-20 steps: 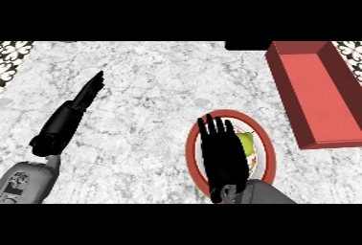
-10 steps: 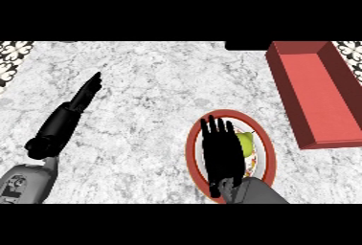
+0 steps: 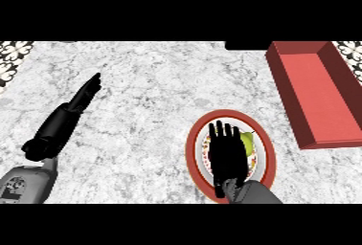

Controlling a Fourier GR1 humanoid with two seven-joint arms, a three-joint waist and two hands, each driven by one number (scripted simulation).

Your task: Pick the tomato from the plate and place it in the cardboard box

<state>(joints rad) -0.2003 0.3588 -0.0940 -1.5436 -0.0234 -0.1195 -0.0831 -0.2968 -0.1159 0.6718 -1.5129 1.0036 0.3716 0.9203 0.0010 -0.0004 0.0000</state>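
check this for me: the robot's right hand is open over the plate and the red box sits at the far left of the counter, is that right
Not quite. The head view shows the red box at the far right of the counter, not the far left. The rest holds: the right robot hand is open, fingers straight, over the red-rimmed plate.

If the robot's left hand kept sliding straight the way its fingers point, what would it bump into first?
Probably nothing: the left hand points up and a little right, over bare marble counter to the far edge. Its height above the counter is unclear.
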